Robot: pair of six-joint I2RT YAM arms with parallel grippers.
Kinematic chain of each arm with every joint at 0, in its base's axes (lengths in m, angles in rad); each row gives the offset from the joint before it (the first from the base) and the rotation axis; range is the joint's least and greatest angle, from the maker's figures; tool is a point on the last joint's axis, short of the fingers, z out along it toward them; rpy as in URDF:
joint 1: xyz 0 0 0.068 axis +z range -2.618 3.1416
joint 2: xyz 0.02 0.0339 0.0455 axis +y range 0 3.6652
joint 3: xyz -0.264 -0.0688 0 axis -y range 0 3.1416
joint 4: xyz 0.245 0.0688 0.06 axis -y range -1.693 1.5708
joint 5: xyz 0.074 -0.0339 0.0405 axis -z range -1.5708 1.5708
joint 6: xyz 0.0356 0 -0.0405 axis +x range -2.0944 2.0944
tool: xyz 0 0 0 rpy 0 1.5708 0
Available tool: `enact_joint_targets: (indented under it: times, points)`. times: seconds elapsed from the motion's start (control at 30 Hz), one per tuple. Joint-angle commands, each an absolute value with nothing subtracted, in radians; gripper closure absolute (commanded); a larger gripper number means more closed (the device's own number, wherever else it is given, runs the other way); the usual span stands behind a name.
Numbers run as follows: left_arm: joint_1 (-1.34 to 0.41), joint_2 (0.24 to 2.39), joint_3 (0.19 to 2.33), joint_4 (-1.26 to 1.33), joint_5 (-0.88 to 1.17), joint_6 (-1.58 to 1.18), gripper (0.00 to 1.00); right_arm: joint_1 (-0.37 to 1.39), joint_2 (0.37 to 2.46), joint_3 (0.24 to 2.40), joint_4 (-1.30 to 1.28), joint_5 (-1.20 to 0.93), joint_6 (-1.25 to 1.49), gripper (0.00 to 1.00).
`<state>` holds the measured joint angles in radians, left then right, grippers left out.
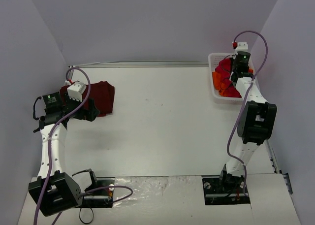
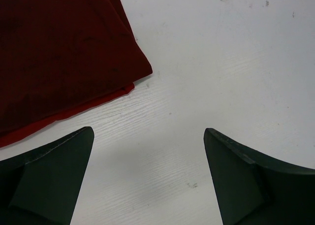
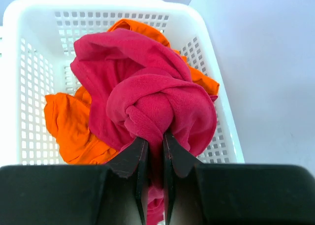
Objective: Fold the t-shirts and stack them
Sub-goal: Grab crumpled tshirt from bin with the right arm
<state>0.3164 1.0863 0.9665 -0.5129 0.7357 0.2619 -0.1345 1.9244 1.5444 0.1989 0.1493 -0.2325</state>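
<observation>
My right tool point(image 3: 154, 138) is pinched nearly closed on a twisted fold of the bright red t-shirt point(image 3: 147, 82). The cloth fills the narrow gap between the jaws, and I cannot see how much of it runs down behind them at the bottom of the frame. That shirt lies bunched in the white basket point(image 3: 29, 87) on top of the orange t-shirt point(image 3: 69, 126), which shows only as a flap at the left and edges at the top and right. The rest of it is buried. In the overhead view the arm covers most of the basket at the upper right, so both shirts there are little more than patches of color.

My left tool point(image 2: 147, 132) is spread wide with nothing in it, over bare desk point(image 2: 221, 62). The dark maroon t-shirt point(image 2: 59, 52) lies flat in the upper left of that wrist view, cut off by the frame. A brighter red strip point(image 2: 101, 101) peeks out along its lower edge, and I cannot tell whether that is its own layer. From overhead, my left arm hides part of this shirt.
</observation>
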Motion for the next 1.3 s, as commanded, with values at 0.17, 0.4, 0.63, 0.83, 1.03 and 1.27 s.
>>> enact_joint_targets:
  times: [0.17, 0.4, 0.63, 0.83, 1.03, 1.27]
  points:
    - [0.324, 1.068, 0.973, -0.514, 0.767, 0.276, 0.06, -0.121, 1.823, 1.451, 0.328, 0.216, -0.203, 1.0]
    - [0.325, 1.063, 0.971, -0.511, 0.764, 0.276, 0.06, -0.066, 1.73, 1.39, 0.368, 0.258, -0.204, 1.0]
    - [0.33, 1.058, 0.969, -0.512, 0.772, 0.275, 0.06, -0.006, 1.632, 1.388, 0.373, 0.311, -0.259, 1.0]
    - [0.33, 1.06, 0.966, -0.511, 0.775, 0.276, 0.06, 0.028, 1.594, 1.433, 0.331, 0.318, -0.288, 1.0]
    - [0.33, 1.065, 0.965, -0.508, 0.784, 0.273, 0.06, 0.048, 1.58, 1.489, 0.284, 0.311, -0.301, 1.0]
    - [0.33, 1.057, 0.962, -0.508, 0.779, 0.275, 0.06, 0.09, 1.606, 1.63, 0.209, 0.336, -0.308, 1.0]
